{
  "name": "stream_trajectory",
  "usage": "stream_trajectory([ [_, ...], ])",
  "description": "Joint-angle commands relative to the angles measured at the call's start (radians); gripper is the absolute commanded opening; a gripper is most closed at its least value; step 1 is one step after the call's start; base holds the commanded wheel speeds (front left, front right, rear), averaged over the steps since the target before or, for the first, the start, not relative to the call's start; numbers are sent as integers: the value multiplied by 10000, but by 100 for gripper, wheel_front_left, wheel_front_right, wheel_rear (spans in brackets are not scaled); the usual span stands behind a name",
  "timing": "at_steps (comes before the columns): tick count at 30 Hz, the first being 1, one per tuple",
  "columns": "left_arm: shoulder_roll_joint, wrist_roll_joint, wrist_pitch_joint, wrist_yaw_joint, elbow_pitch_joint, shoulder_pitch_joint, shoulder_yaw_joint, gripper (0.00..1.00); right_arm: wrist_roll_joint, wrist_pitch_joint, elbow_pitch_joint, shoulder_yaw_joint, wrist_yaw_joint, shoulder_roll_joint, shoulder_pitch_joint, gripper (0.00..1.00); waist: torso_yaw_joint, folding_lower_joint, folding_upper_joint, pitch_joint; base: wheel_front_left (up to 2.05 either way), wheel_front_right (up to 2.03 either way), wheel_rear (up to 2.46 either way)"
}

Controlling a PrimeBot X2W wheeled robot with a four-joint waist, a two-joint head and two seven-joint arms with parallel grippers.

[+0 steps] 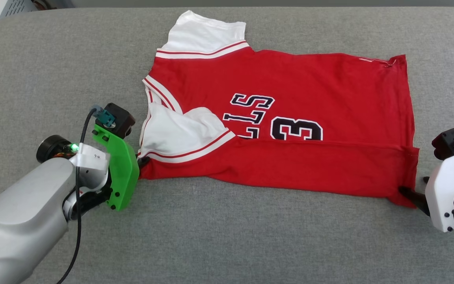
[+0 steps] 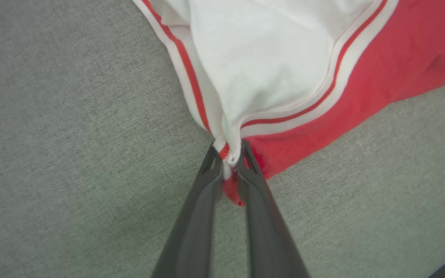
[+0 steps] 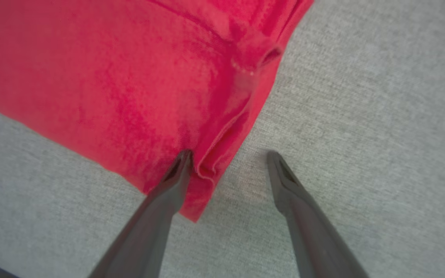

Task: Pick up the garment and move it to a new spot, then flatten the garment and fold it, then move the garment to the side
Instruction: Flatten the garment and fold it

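**Operator:** What's nearest me?

**Spotter:** Your left end effector is clenched on the garment's near left corner, pinching the striped trim and the red cloth under it. Your right end effector is released at the near right corner. 1 finger rests on the red cloth and the other on the bare counter, so the hem sits between them, not yet gripped.

**Operator:** Why those 2 corners?

**Spotter:** I'd say it's so you can lift the near edge evenly. The garment lies flat across the middle of the counter, collar end toward your left. Its near long edge looks already turned over as a strip, so you're partway into the fold.

**Operator:** Any writing?

**Spotter:** Past the strip you can read black, white-edged lettering ending in "LS". Beside it is a large "3" with its lower part cut off by the fold. The near white sleeve lies over the start of the word. I can't read any brand label. Farthest off, the other sleeve lies spread flat.
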Motion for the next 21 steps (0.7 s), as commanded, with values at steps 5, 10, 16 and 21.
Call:
stream_trajectory([
  [5,195,-249,-372,108,78,426,123,0,327,-661,546,403,8,556,49,0,-111,0,0,-91,0,0,0],
  [10,436,-552,-787,326,-93,1123,241,0,462,-1744,149,268,8,195,115,0,-290,0,0,-742,0,0,0],
  [16,1284,-807,-961,838,-1404,2166,247,0,829,-2211,-1230,-293,8,-631,1129,0,-317,0,0,-1581,0,0,0],
  [21,1815,-922,-921,1407,-2648,2964,99,0,1014,-2022,-2324,-1200,8,-966,2540,0,-194,0,0,-1795,0,0,0],
])
